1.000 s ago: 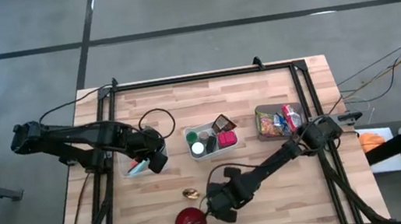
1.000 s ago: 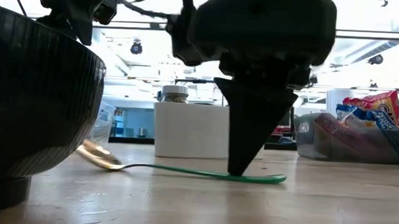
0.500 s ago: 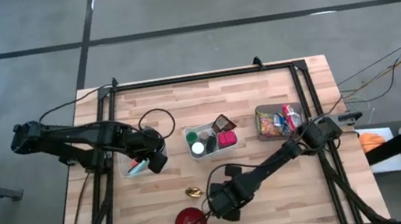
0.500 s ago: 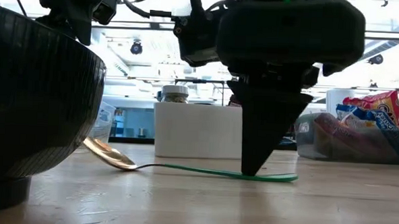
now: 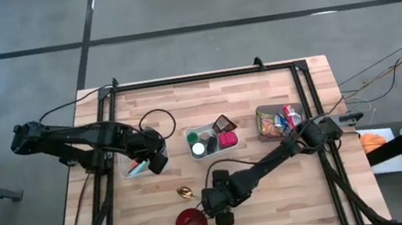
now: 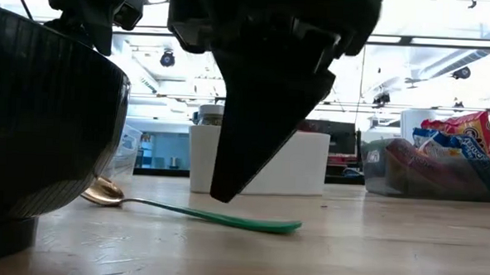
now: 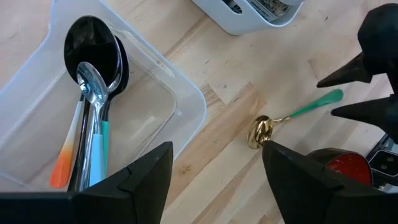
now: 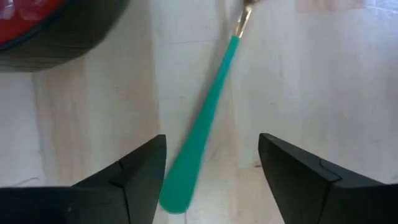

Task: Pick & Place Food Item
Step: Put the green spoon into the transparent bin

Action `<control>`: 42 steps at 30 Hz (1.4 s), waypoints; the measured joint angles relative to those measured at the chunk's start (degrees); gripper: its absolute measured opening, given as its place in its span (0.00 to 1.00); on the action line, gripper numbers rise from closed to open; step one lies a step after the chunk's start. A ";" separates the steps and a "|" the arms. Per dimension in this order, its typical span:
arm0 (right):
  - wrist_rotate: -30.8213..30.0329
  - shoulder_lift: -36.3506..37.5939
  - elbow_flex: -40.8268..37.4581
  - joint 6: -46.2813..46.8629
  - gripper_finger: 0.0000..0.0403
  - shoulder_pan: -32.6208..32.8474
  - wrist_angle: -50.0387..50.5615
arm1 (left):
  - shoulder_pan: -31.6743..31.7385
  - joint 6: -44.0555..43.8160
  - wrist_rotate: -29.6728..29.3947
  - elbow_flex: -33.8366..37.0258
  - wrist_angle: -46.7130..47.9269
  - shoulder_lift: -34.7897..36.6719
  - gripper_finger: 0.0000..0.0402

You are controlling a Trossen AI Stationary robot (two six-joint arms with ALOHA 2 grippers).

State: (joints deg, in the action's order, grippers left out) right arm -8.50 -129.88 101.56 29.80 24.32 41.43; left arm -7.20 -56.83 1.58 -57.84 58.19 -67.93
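Where it lies flat, spoon (image 8: 202, 134) shows smooth, seemingly plastic green handle.

A wooden table (image 5: 262, 96) is lying mostly bare along its far edge, leaving open passing room there. Across the middle, 3 containers are standing in a row: a clear bin of utensils (image 5: 139, 167) under the left gripper (image 5: 158, 163), a white tray (image 5: 209, 139), and a snack bin (image 5: 277, 121). Narrow gaps are separating them. Near the front edge, the right arm (image 5: 271, 162) is stretching diagonally across, blocking that side. A bowl (image 5: 191, 224) and a green-handled spoon (image 6: 217, 216) are crowding the front centre, beside the right gripper (image 5: 218, 205). The front left corner is lying open.
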 joint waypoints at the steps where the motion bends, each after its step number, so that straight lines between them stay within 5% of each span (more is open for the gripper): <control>1: -0.58 0.00 0.00 0.01 0.63 -0.13 -0.04 | 0.00 0.03 0.02 0.00 0.00 -0.01 0.62; 24: 0.00 -3.77 0.07 -4.88 0.60 -3.13 -11.43 | 0.04 3.35 0.43 0.00 0.02 -0.01 0.62; 29: -1.98 -4.00 0.01 -4.47 0.43 -3.08 -10.24 | 0.04 3.47 0.62 0.00 0.22 -0.01 0.62; 35: -2.01 -3.96 0.04 -4.07 0.07 -3.28 -7.67 | 0.04 3.47 1.05 0.00 0.52 0.07 0.62; 42: -1.79 -3.84 0.04 -2.26 0.03 -3.33 -4.98 | 0.04 3.45 1.46 0.00 0.52 0.60 0.62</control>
State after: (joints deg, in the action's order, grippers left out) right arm -10.29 -133.73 101.60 27.54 20.99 36.44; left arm -7.16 -53.39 3.04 -57.84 58.72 -67.33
